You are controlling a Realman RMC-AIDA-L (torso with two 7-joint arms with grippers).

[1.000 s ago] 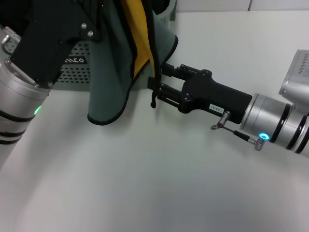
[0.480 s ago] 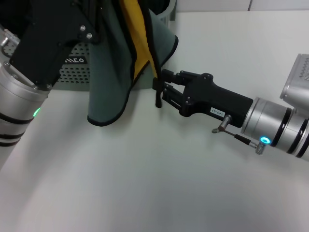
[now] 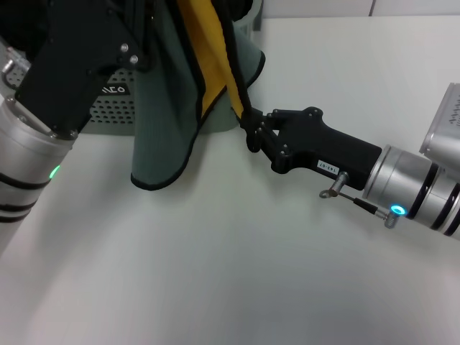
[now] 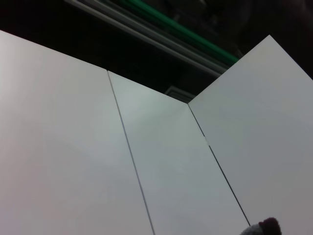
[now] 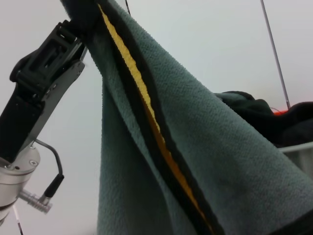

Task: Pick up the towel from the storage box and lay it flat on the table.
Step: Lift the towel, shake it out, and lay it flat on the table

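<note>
The towel (image 3: 169,108), grey-green with a yellow face and a black border, hangs in folds from my left gripper (image 3: 147,18) at the top left, above the table (image 3: 215,273). Its lower edge hangs just over the tabletop. In the right wrist view the left gripper (image 5: 80,14) is clamped on the towel's (image 5: 195,147) top. My right gripper (image 3: 250,133) reaches in from the right and is closing on the towel's black side edge. The sage-green storage box (image 3: 108,108) stands behind the towel, partly hidden by it and by the left arm.
Black fabric (image 5: 274,117) lies in the storage box, above its rim (image 5: 298,152). The white tabletop stretches in front of and to the right of the box. The left wrist view shows mostly white wall panels (image 4: 146,161).
My right gripper has barely moved, but its fingers are closing on the black edge. The left arm has barely moved.
</note>
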